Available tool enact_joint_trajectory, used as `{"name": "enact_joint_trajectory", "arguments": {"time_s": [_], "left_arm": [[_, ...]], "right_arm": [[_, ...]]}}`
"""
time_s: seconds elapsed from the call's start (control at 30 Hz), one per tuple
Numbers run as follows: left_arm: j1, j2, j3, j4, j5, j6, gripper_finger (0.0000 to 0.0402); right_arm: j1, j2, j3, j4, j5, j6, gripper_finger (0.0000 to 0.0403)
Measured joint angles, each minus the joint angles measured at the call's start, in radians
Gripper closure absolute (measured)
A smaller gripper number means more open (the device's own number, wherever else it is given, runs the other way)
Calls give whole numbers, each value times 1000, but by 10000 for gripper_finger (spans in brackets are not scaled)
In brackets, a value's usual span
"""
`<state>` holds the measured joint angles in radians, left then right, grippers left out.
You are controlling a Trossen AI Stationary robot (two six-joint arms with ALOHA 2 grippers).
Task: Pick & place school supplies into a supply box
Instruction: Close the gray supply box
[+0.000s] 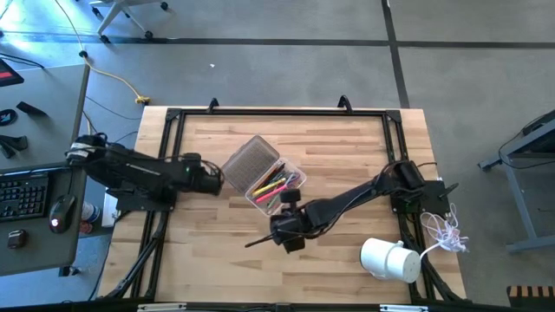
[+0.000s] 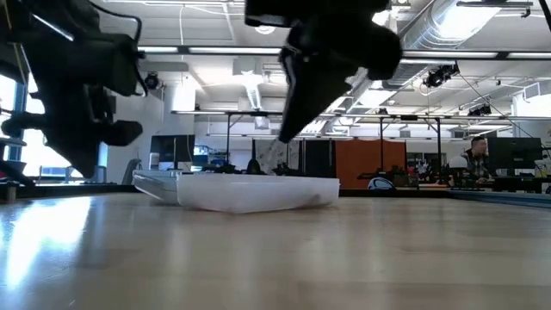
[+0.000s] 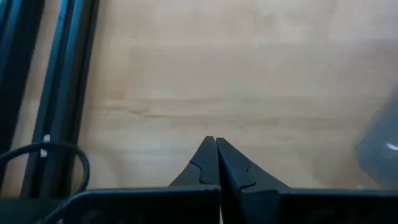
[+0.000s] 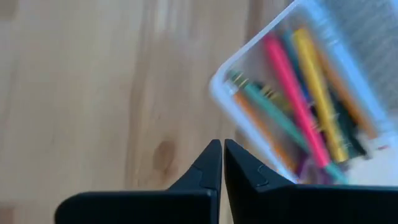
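Observation:
The supply box (image 1: 279, 189) is a clear case lying open in the middle of the table, its ribbed grey lid (image 1: 251, 159) folded out toward the far-left. Pink, yellow, green and orange pens (image 4: 298, 99) lie inside it. My right gripper (image 4: 222, 144) is shut and empty. It hovers just off the box's near corner (image 1: 290, 201), above the table in the low view (image 2: 281, 136). My left gripper (image 3: 216, 142) is shut too, hovering left of the lid (image 1: 218, 178).
A white cylinder (image 1: 388, 258) lies near the table's near-right corner, with a white cord (image 1: 447, 229) beside it at the right edge. A dark metal frame (image 1: 170, 130) runs along the table's left, far and right sides. Bare wood (image 1: 208, 260) stretches along the near-left.

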<state>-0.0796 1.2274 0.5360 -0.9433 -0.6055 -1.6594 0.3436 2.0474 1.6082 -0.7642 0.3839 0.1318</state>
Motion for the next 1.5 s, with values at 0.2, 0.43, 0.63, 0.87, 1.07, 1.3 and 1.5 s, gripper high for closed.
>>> {"name": "enact_joint_trajectory", "arguments": {"time_s": [0.2,0.43,0.63,0.87,1.07,1.3,1.5], "left_arm": [[120,0,-50,225,2,168,383],[207,0,-54,434,2,352,383],[307,0,-54,515,51,437,386],[398,0,-54,587,165,537,378],[401,1,-54,677,223,578,387],[387,1,-55,808,314,667,379],[331,2,-55,822,265,663,387]], "right_arm": [[-58,-44,-137,84,-214,-51,402],[-188,-123,-348,301,-257,9,402],[-246,-164,-508,356,-307,79,402],[-287,-178,-622,531,-292,95,402],[-330,-178,-642,641,-331,71,402],[-342,-173,-645,718,-308,29,402],[-343,-173,-646,717,-312,25,402]]}}
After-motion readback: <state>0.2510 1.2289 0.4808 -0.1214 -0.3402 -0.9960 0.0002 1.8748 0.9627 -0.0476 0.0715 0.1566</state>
